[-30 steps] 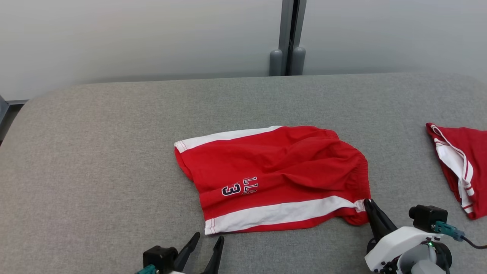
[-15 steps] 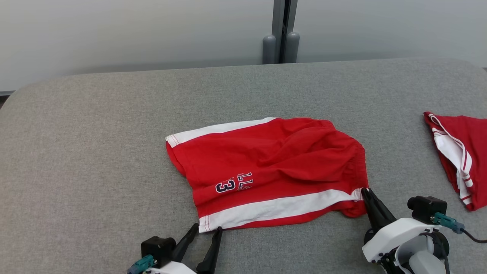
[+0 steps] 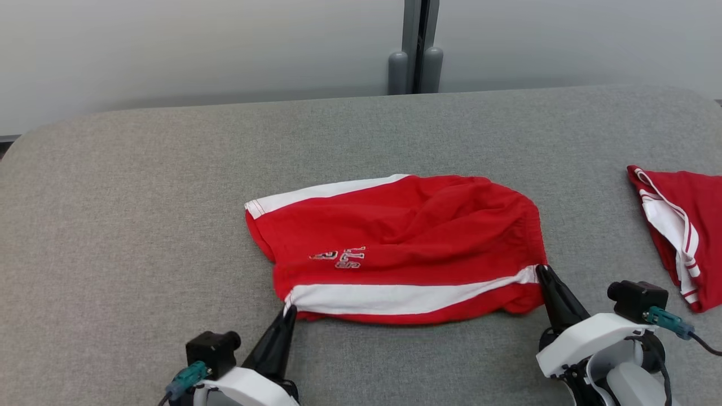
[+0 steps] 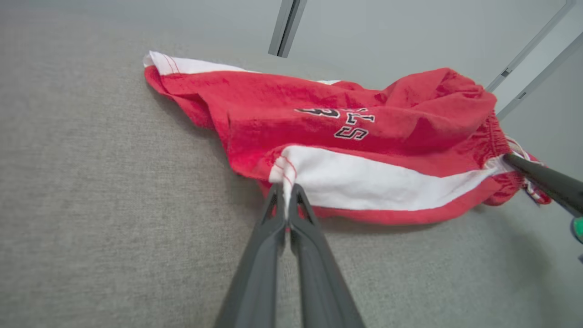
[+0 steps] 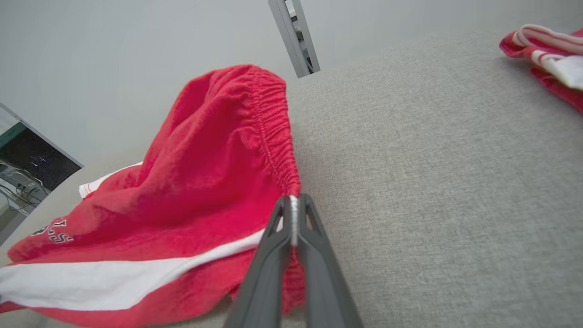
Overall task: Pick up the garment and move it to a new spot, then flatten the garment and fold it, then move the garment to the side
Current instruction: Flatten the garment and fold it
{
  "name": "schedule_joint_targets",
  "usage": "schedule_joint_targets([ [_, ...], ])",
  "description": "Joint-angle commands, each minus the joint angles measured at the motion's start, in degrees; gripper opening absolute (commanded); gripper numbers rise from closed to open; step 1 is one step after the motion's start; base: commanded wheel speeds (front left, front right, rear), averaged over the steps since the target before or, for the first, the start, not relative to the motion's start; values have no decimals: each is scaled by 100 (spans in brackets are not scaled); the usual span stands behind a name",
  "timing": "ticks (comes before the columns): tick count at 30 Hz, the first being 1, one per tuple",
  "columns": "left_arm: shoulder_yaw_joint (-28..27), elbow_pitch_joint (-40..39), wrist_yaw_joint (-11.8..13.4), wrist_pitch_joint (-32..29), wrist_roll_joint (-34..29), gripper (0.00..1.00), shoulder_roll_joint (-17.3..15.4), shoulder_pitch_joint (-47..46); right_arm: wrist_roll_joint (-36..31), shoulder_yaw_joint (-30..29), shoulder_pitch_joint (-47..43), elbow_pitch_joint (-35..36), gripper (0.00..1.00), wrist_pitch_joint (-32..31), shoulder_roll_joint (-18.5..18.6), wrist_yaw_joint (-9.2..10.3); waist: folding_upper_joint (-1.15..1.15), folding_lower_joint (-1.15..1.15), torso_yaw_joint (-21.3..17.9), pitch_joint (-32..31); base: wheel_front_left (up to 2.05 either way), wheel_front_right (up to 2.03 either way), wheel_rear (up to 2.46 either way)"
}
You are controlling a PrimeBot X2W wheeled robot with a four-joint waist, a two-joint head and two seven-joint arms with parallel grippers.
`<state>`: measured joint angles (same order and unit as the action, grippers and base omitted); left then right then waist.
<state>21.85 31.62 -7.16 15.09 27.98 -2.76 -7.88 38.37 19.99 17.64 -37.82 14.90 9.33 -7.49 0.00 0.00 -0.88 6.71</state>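
Left gripper: long dark fingers, spread wide a second ago and short of the hem, now pinched together on the near-left corner of the garment, at the end of the white stripe; sliver of white cloth between the tips in the left wrist view

Right gripper: clamped as before on the near-right corner, where stripe meets gathered waistband; white edge nipped between the tips in the right wrist view

Garment: red shorts of soft matt cloth, at the middle of the table, held at both near corners; near edge, formerly slack and slanting, now raised and drawn straight between the two grippers; broad white side stripe level and taut; number print, plainly legible earlier, now foreshortened on a rolled fold; far part rumpled in soft ridges; second white stripe along the far-left edge; waistband puckered with elastic

Table: grey, fine-woven cover, rounded corners

Second garment: red with white trim, folded, at the right edge of the table, well apart from the shorts

Backdrop: pale matt wall panels, grey upright post at the join
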Motion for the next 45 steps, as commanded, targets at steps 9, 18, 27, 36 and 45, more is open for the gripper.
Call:
schedule_joint_targets([
  [9, -1052, -1091, 19, 7, -707, 0, -30, -17, 230, 54, 73, 936, 0, 39, 118, 0, 0, 0, 68, -422, 0, 0, 0],
  [18, -1957, -2101, -26, 7, -1306, 0, -362, -886, 425, 199, 840, 1937, 0, 38, 401, 0, 0, 0, 55, -729, 0, 0, 0],
  [27, -1962, -2107, -28, -38, -1319, 0, -922, -1868, 669, 343, 1705, 2337, 0, -390, 700, 1, 0, 0, 84, -410, 0, 0, 0],
  [36, -1696, -816, 13, -105, -1461, 0, -1013, -3827, -13, 521, 3630, 1277, 0, -247, 460, 0, 0, 0, 274, 1061, 0, 0, 0],
  [45, -1930, -578, 119, 8, -1727, 0, -992, -5495, -1324, -512, 5280, 838, 0, 35, 281, 1, 0, 0, 537, 1436, 0, 0, 0],
])
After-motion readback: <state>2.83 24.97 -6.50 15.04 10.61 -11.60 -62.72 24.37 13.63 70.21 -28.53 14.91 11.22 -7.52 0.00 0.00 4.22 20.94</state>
